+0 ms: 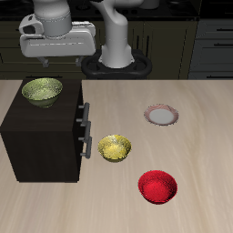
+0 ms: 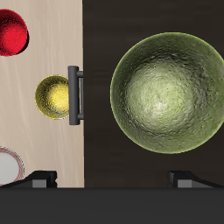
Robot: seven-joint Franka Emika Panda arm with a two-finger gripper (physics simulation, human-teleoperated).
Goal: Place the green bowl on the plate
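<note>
The gripper [image 1: 42, 56] hangs in the upper left of the exterior frame, above but behind and to the right of the green bowl [image 1: 42, 90], with clear air between the two. In the wrist view its two dark fingertips [image 2: 41, 180] stand wide apart, so it is released and grips nothing.

The green bowl sits upright on the top of a dark cabinet [image 1: 41, 136] that fills the left side of the exterior frame, near the cabinet's back corner. In the wrist view the bowl [image 2: 169, 93] shows a mottled yellowish-green inside, and it lies well in from the cabinet's front edge.

The cabinet's front carries grey drawer handles [image 1: 86, 128], one of which appears in the wrist view [image 2: 75, 93].

On the light wooden table [image 1: 196, 127], just beside those handles, stands the yellow bowl [image 1: 115, 147]. The red bowl [image 1: 157, 187] lies nearer the table's front edge, toward the lower right of the exterior frame. The plate [image 1: 161, 115], pale in the centre with a pinkish rim, rests flat right of centre, well apart from the green bowl.
</note>
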